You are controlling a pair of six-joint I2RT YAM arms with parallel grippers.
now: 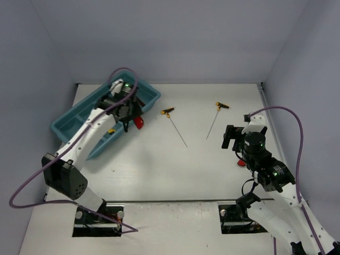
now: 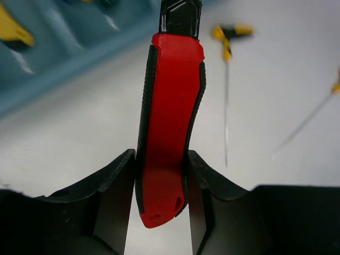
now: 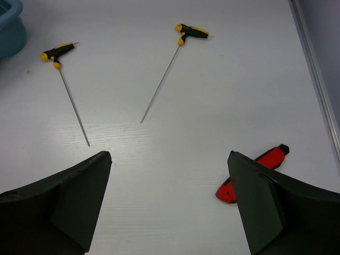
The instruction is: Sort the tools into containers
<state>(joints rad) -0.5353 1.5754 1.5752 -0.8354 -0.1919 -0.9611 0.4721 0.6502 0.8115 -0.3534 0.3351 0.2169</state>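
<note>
My left gripper (image 1: 130,119) is shut on a red utility knife (image 2: 170,127), held beside the near edge of the teal tray (image 1: 64,125); the knife's red end shows in the top view (image 1: 138,122). Two yellow-black T-handle drivers lie on the table: one (image 1: 173,123) mid-table, also in the right wrist view (image 3: 64,79), and one (image 1: 217,118) to its right, also in the right wrist view (image 3: 175,58). My right gripper (image 3: 170,175) is open and empty above the table. A second red utility knife (image 3: 252,172) lies just beside its right finger.
The tray's compartments hold tools, among them a yellow one (image 2: 13,29). The table's right edge (image 3: 313,69) runs close to the right arm. Walls enclose the table at back and sides.
</note>
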